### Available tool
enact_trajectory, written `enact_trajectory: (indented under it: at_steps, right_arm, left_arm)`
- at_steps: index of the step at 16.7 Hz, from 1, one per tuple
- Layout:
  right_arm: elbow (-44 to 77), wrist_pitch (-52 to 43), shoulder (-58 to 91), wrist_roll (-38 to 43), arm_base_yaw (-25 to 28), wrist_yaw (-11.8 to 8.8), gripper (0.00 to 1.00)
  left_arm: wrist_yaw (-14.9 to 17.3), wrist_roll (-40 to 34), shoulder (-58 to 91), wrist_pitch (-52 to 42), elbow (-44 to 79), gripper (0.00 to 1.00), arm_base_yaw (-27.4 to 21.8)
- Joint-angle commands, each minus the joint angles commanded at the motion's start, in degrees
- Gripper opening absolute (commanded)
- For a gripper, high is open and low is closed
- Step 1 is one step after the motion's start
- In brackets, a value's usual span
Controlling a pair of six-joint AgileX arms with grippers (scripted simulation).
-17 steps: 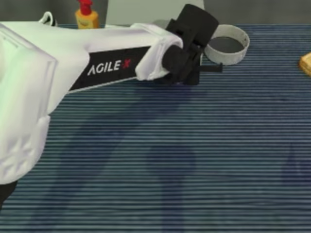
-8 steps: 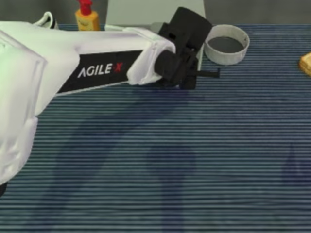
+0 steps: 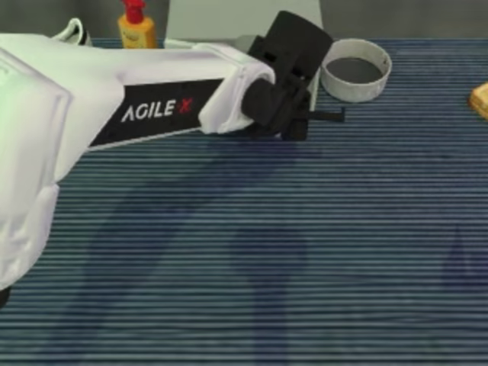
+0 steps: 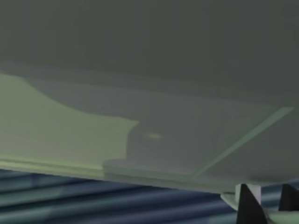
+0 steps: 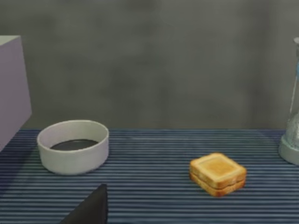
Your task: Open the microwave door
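From the top view you look down at a slant across the striped table, with the left arm filling the upper left and the round bowl at the far edge. Your left wrist view sits pressed close against a pale grey panel, so near that it fills almost the whole picture, with only a strip of table below. Your right wrist view looks low and level across the table toward the grey back wall, and it shares that bowl and the toast, seen at the right edge from above.
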Motion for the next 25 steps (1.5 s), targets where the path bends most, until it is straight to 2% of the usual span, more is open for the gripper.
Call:
enact_trajectory:
  at_steps: [14,21,25]
  right_arm:
    - [0.0,0.0,0.0,0.0,0.0,0.0,1.0]
    - [0.0,0.0,0.0,0.0,0.0,0.0,1.0]
    - [0.0,0.0,0.0,0.0,0.0,0.0,1.0]
  left_arm:
    - [0.0,0.0,0.0,0.0,0.0,0.0,0.0]
    - [2.6,3.58,-2.82,2.88,-4.7,0.0,0.56]
    - [2.79,3.79,-2.99,3.05,-4.97,0.0,0.6]
